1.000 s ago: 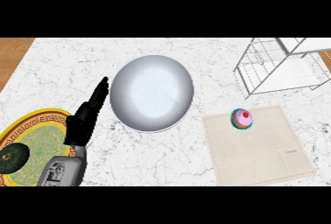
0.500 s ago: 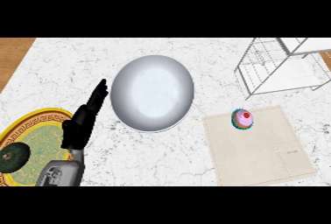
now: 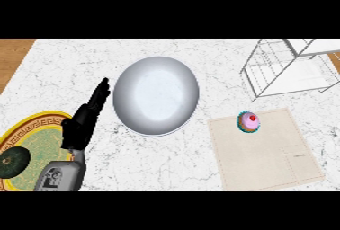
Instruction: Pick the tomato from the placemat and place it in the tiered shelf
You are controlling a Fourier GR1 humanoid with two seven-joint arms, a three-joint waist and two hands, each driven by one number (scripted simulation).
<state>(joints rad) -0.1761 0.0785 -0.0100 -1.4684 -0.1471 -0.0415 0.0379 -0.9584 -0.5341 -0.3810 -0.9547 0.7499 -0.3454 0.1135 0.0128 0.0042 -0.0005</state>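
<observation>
Bare tabletop point(image 3: 166, 166) and the big plate lie between the left hand point(image 3: 83, 121) and the placemat point(image 3: 266, 152). The big white plate point(image 3: 156, 95) blocks the middle, while the tiered shelf point(image 3: 285, 67) stands beyond the placemat's far edge.

One head view looks steeply down on the table point(image 3: 60, 67) from above the robot. It faces away from the robot: the left robot hand point(image 3: 85, 117) enters low, the shelf point(image 3: 290, 67) lies far beyond, rightward.

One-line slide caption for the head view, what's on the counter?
Left hand open beside a grey plate; pink cupcake-like item on the placemat, wire tiered shelf behind it.
</observation>
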